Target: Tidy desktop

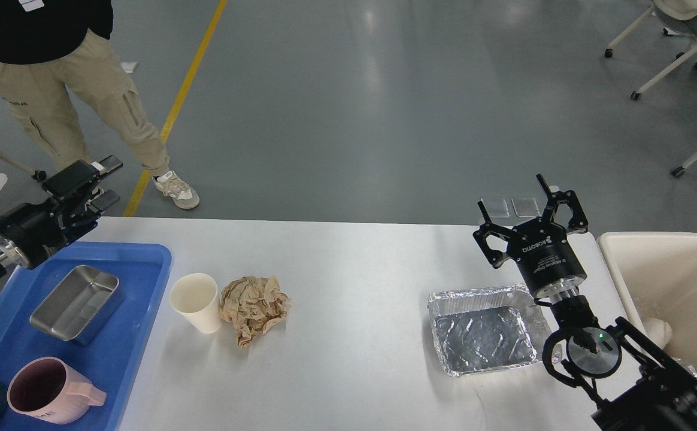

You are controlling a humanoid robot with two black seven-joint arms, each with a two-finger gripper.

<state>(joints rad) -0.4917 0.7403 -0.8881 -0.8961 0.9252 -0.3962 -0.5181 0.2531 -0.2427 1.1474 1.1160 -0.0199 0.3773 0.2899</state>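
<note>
White desktop [354, 371] stretched below me over grey floor, paper cup [196, 301] centre-left on it, crumpled paper [254, 308] touching its right, foil tray [483, 329] further right, my right gripper [513, 200] spread empty above that, left gripper [106, 182] far left, also spread open.

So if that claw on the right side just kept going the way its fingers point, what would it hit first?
Probably nothing on the desktop. The right gripper, open, points away past the far table edge, toward two small clear plates lying on the floor beyond. Depth is hard to judge, so it might pass above them.
</note>
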